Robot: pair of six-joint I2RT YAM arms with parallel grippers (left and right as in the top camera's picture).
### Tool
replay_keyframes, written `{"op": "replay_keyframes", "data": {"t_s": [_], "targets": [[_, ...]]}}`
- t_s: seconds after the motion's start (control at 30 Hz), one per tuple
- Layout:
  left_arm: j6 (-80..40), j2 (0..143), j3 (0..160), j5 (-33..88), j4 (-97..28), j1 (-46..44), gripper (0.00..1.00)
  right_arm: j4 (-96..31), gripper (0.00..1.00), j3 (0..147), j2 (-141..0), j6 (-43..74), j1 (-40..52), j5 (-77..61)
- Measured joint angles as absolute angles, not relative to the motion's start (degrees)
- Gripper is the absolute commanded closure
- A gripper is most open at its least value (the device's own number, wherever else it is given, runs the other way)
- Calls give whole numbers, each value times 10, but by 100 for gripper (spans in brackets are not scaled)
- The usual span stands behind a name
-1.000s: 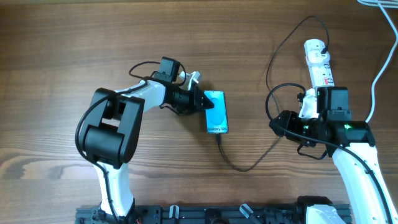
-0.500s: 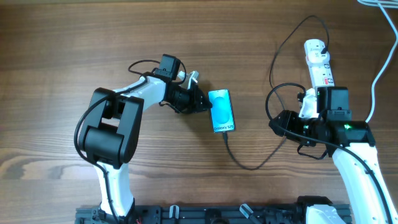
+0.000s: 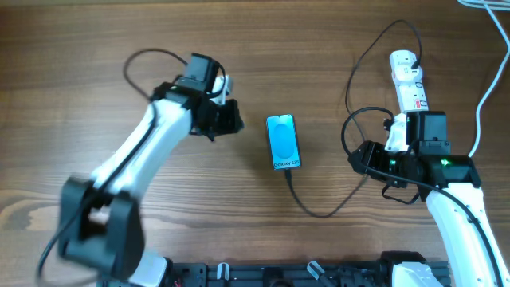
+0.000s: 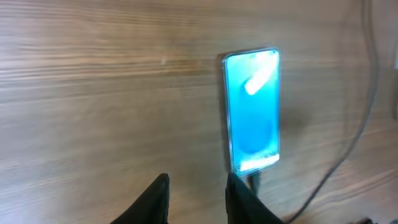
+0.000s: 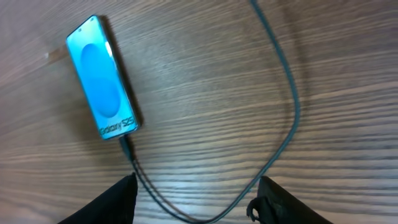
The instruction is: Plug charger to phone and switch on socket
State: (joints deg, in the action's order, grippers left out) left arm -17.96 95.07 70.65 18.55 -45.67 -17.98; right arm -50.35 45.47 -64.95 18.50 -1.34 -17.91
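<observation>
The phone (image 3: pixel 283 142) lies flat mid-table, cyan screen up, with the "Galaxy S25" end toward the front. The thin black charger cable (image 3: pixel 319 214) is plugged into that end and loops right and up to the white socket (image 3: pixel 408 80) at the back right. My left gripper (image 3: pixel 235 119) is open and empty, left of the phone and apart from it. In the left wrist view the phone (image 4: pixel 252 112) lies ahead of the gripper (image 4: pixel 198 186). My right gripper (image 3: pixel 356 159) is open and empty above the cable loop (image 5: pixel 292 112), and its wrist view shows the phone (image 5: pixel 102 78) with the connector (image 5: pixel 124 143) seated.
A thicker white cord (image 3: pixel 486 96) runs down the far right edge beside the socket. The right arm's body (image 3: pixel 438 167) sits just in front of the socket. Bare wood table (image 3: pixel 80 80) lies left of the left arm.
The phone slid a little right and turned slightly a second ago, then stayed still. My left gripper has drawn back up and left, away from the phone. The right arm has not moved.
</observation>
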Motion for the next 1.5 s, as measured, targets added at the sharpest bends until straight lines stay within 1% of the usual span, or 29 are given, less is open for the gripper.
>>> {"op": "replay_keyframes", "data": {"t_s": [0.07, 0.13, 0.23, 0.27, 0.37, 0.5, 0.63, 0.7, 0.8, 0.93, 0.97, 1.0, 1.03, 1.07, 1.2, 1.27, 1.33, 1.5], "targets": [[-178, 887, 710, 159, -477, -180, 72, -503, 34, 455, -649, 185, -13, -170], [-177, 829, 711, 133, -512, -180, 73, -503, 31, 455, -649, 185, -13, -164], [-176, 769, 712, 103, -562, -180, 73, -503, 27, 455, -649, 185, -13, -160], [-176, 739, 712, 87, -586, -180, 75, -502, 24, 455, -649, 185, -13, -159], [-176, 689, 712, 63, -625, -180, 76, -497, 21, 455, -649, 185, -13, -159], [-176, 622, 712, 47, -662, -180, 77, -482, 16, 455, -649, 185, -13, -158], [-177, 527, 711, 13, -687, -180, 77, -466, 12, 455, -649, 185, -13, -157], [-179, 482, 711, 7, -689, -180, 77, -452, 7, 455, -649, 185, -13, -157], [-182, 397, 698, 1, -686, -180, 75, -406, 1, 455, -649, 197, -13, -157], [-203, 293, 669, -12, -682, -180, 71, -289, 1, 454, -650, 205, -13, -153], [-205, 277, 663, -15, -681, -180, 69, -262, 1, 454, -650, 207, -13, -154], [-208, 265, 658, -17, -678, -180, 58, -237, 1, 454, -650, 207, -13, -153], [-210, 258, 656, -19, -678, -180, 5, -226, 1, 454, -650, 207, -13, -153], [-214, 255, 655, -19, -677, -180, 0, -218, 1, 455, -649, 207, -13, -153], [-217, 254, 652, -21, -682, -180, 0, -216, 1, 480, -630, 207, -13, -153], [-218, 254, 652, -21, -695, -180, 0, -213, 1, 510, -572, 202, -13, -153], [-218, 254, 652, -22, -705, -180, 0, -214, 1, 515, -531, 194, -13, -151], [-218, 254, 651, -22, -719, -180, 0, -230, 1, 529, -368, 182, -13, -144]]}}
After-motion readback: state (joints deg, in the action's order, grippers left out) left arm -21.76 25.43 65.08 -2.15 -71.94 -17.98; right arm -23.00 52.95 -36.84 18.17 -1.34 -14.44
